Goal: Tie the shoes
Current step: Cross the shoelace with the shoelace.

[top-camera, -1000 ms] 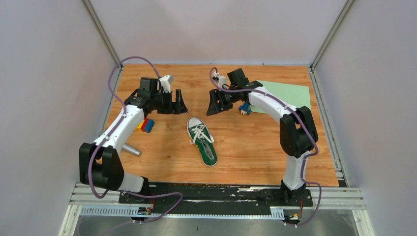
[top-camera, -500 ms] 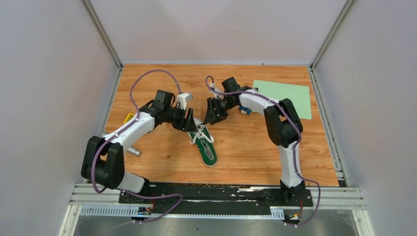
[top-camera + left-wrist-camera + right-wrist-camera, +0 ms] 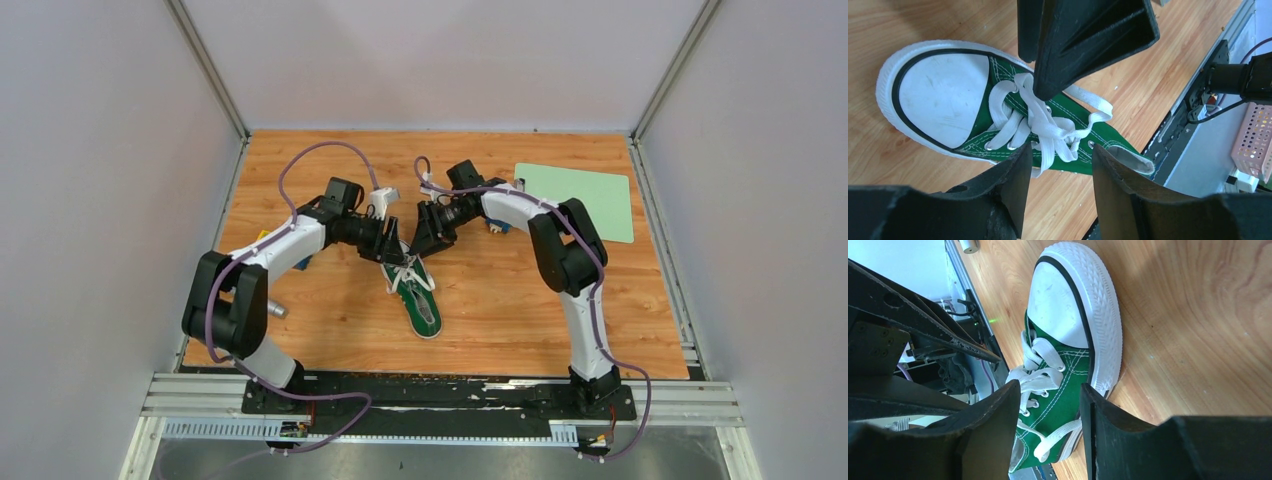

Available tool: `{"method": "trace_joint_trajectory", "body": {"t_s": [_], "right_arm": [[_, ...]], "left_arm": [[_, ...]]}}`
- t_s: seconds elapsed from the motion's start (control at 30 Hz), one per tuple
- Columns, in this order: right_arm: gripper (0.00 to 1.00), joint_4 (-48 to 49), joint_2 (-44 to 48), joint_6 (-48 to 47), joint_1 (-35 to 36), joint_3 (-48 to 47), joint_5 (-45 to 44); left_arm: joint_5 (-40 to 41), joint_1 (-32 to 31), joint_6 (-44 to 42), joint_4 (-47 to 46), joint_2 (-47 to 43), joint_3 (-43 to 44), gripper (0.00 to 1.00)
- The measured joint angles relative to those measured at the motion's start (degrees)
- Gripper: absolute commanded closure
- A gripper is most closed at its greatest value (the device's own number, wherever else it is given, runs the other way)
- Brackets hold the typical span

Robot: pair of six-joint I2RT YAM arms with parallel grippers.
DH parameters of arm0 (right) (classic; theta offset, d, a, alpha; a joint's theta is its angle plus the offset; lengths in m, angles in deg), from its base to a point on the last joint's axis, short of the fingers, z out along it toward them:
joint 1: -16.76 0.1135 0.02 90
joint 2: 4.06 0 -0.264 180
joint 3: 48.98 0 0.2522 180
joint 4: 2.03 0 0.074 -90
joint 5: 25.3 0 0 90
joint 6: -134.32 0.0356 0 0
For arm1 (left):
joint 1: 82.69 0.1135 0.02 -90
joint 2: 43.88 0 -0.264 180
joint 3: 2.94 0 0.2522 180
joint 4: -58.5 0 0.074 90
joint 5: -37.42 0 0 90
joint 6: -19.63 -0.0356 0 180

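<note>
Here the green sneaker [image 3: 418,295] lies mid-table, where the left gripper [image 3: 1058,152] and right gripper [image 3: 1049,387], jaws apart and empty, crowd its laces [image 3: 1048,127] and could collide or snag the wrong strand.

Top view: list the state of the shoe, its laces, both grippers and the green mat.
Shoe: upright on its sole, toe toward the far wall.
Laces: threaded, loose, no bow.
Left gripper: jaws apart above the laces.
Right gripper: jaws apart above the shoe.
Green mat: lying flat.
</note>
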Motion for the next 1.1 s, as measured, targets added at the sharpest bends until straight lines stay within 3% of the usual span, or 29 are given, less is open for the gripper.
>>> {"method": "trace_joint_trajectory", "body": {"t_s": [0.3, 0.7, 1.1], "right_arm": [[0.54, 0.83, -0.94, 0.22, 0.15, -0.13, 2.58], [0.98, 1.2, -1.99, 0.33, 0.37, -0.26, 5.44], [1.0, 1.29, -0.98, -0.7, 0.35, -0.87, 6.86]], "left_arm": [[0.15, 0.02, -0.83, 1.07, 2.58, 2.54, 0.5], [0.24, 0.02, -3.04, 3.45, 5.9, 4.74, 0.54], [-3.32, 0.04, -3.58, 3.82, 8.74, 5.14, 0.5]]}}
